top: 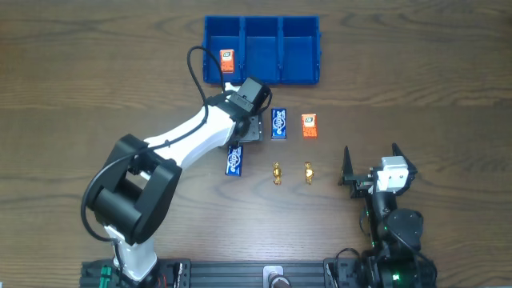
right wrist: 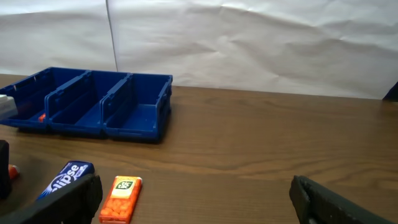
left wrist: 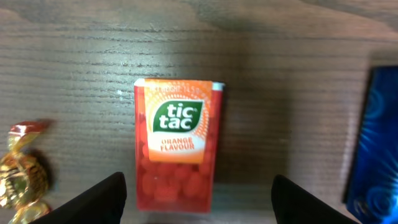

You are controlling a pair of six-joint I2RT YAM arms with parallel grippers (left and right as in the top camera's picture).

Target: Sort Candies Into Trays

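Step in hand, by the look of it: the grasp approach on an orange mint box [left wrist: 176,146]. Left claw [left wrist: 199,208] hangs above it with fingers spread, one dark pad at each lower corner of the wrist frame. The box lies flat on the tabletop [left wrist: 280,43] between them, not gripped. In that frame a gold-wrapped sweet [left wrist: 22,174] sits at lower left and a blue bar [left wrist: 373,137] runs down the right edge, both apart from the box. Left arm [top: 188,136] stretches from the lower left of the top frame up toward centre, wrist bent down just below the blue tray [top: 262,19], which sits at upper centre. Tray has three compartments, and the left one holds a sorted orange box [top: 227,58]. The other two look bare. Next move likely calls for a straight drop, pads closing on the box's long sides without nudging the neighbours. Then a lift and a short carry to that left compartment, to match like with like. Right claw [top: 372,160] is parked at lower right, fingers spread, holding nothing. Loose on the tabletop at mid-frame: two blue bars, two gold sweets, a loose orange box [top: 310,126].
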